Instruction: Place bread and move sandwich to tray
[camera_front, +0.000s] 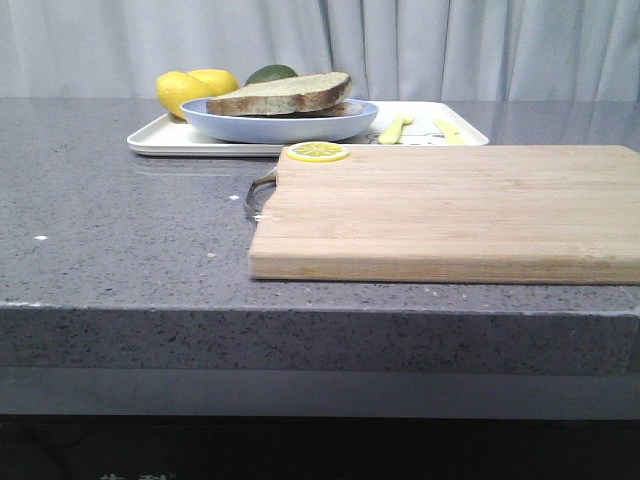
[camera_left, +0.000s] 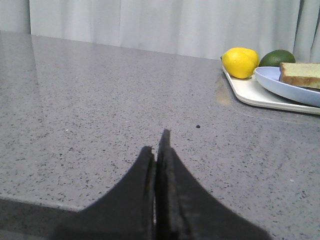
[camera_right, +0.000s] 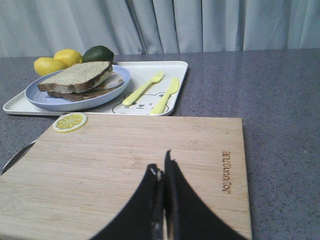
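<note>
My left gripper (camera_left: 159, 150): clenched on nothing, fingers pressed together over bare grey speckled countertop (camera_left: 100, 110).
My right gripper (camera_right: 162, 172): clenched on nothing, poised above the wooden cutting board (camera_right: 140, 165).
Board lettering: a burnt-in brand mark runs along one edge, sideways to my camera; I cannot read it with certainty.
Board extras: a lemon slice (camera_right: 69, 122) lies on a far corner; a metal handle (camera_front: 257, 193) protrudes from one short side, cut off in the right wrist view.
Sandwich (camera_right: 80, 81): two brown-crusted slices on a pale blue plate (camera_right: 55, 101), with a sliver of white egg at the seam.
Tray (camera_right: 150, 67): white, carries the plate; a faint line drawing is printed on its floor, partly covered.
Cutlery: yellow-green fork (camera_right: 143, 88) and knife (camera_right: 166, 95) lie on the tray beside the plate.
Fruit: two lemons (camera_right: 55, 61) and a dark green fruit (camera_right: 98, 53) sit behind the plate, partly hidden in the front view.
</note>
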